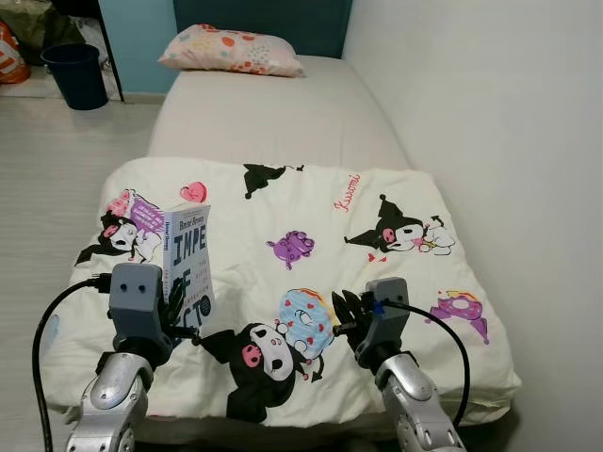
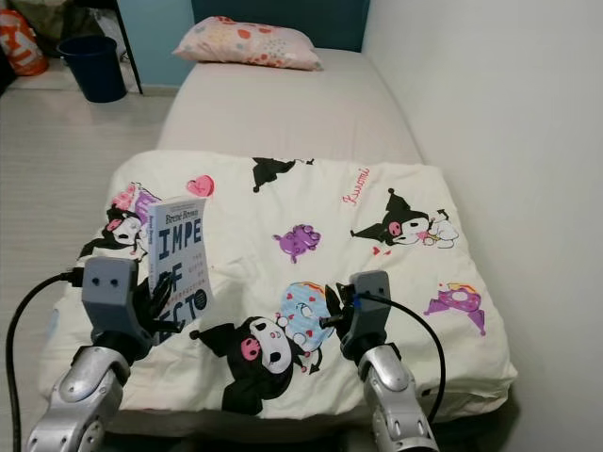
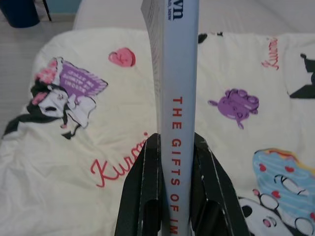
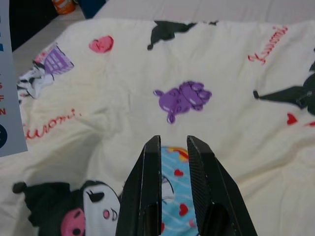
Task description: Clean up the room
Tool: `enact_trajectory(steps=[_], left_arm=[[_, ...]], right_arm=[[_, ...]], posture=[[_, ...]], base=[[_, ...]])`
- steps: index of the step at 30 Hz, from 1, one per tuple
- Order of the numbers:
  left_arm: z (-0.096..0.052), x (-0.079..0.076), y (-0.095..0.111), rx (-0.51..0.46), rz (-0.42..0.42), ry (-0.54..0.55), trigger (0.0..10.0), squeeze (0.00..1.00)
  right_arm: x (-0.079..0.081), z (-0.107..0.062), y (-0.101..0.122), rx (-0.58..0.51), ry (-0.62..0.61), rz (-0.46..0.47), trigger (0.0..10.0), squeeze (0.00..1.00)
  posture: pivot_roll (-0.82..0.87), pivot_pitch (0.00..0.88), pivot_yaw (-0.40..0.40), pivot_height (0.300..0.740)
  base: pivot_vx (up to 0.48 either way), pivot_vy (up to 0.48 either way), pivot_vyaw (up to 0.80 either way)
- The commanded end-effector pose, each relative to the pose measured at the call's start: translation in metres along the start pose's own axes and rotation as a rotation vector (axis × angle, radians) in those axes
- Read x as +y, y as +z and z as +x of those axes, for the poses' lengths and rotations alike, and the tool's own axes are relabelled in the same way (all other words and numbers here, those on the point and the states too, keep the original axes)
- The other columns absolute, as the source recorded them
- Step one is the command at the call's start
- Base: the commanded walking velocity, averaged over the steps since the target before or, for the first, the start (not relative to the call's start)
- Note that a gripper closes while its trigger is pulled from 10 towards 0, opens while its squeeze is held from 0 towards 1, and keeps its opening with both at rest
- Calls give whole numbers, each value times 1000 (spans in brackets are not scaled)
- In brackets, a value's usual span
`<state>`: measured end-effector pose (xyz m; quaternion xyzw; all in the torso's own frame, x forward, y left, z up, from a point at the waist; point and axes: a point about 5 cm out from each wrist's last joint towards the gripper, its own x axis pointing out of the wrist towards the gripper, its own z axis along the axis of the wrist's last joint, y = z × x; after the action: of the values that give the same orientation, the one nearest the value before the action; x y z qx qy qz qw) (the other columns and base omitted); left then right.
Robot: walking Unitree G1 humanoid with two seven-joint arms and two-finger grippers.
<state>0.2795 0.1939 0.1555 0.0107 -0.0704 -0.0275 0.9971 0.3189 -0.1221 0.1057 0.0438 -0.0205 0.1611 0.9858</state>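
While the book (image 1: 186, 265) stands upright in our left end effector (image 1: 174, 311), lifted just above the near left part of the blanket (image 2: 311, 202), we can judge how it will handle. We grip it low down, the two black fingers (image 3: 142, 196) clamped on either side near the spine, so most of the book rises free above the hold. It looks like a paperback: light, fairly stiff along the spine, but with covers and pages that could flex or fan open if the grip slackens. A glossy cover may also slide between smooth fingers, and with the hold so low the top is likely to sway when we turn or walk. Holding nearer the middle of the spine would steady it better; as things stand, we judge that slow, level motion suits it. It is not fragile, though bent corners are a risk if we set it down on an edge.

Our right end effector (image 1: 347, 318) hovers over the near middle of the blanket, above the blue cartoon print; its fingers (image 4: 147, 196) stand nearly together with only a narrow gap and nothing between them.

Beyond the blanket lies bare mattress on the bed (image 1: 283, 113), with a pillow (image 1: 231, 50) at the far end, and a dark bin (image 1: 75, 75) stands on the floor to the left.
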Motion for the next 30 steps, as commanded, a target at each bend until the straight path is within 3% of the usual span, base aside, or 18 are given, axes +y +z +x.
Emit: enact_trajectory(steps=[1,15,30], left_arm=[[1,-3,3,-32,3,-8,10000,0],[-2,-1,-2,-20,-9,11,10000,0],[-1,-2,-4,-22,-5,17,10000,0]], right_arm=[[-2,-2,-3,12,-8,16,10000,0],[-1,-2,-4,4,-6,26,10000,0],[-7,-3,-4,1,-14,33,10000,0]], posture=[[45,167,-81,673],[43,165,-74,728],[42,149,-65,728]], base=[[0,0,0],[0,0,0],[0,0,0]])
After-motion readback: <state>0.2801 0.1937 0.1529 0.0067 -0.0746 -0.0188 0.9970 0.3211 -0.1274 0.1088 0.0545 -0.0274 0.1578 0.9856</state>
